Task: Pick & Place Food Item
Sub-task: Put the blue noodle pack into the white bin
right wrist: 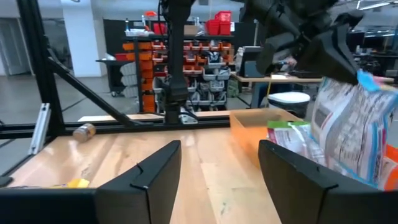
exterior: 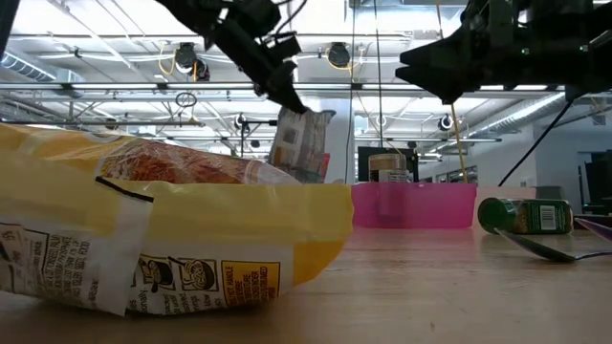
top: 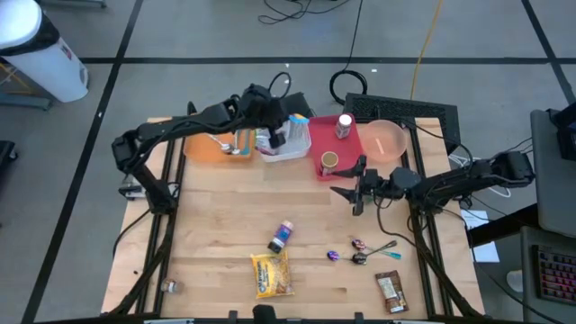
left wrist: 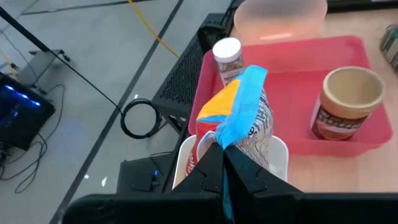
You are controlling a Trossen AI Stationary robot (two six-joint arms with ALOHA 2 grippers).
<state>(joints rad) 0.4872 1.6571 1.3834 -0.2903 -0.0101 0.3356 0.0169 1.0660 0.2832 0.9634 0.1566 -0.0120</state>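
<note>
The left pincer (top: 277,129) hangs over the far side of the desk (top: 216,234), its fingers pressed together on the blue top edge of a clear snack bag (left wrist: 244,122). The bag dangles just above a white container (top: 290,144), which sits between an orange bin (top: 205,148) on its left and a red tray (top: 335,148) on its right. In the tray stand a brown cup (left wrist: 348,102) and a small white-capped jar (left wrist: 226,57); a pale pink bowl (top: 387,140) lies to the tray's right. The right pincer (top: 356,191) hovers spread and empty near the tray's near edge. Nearer, on the desk, lie a yellow chip bag (top: 271,274), a small green bottle (top: 282,237), a spoon (top: 378,250) and a brown snack bar (top: 391,292).
</note>
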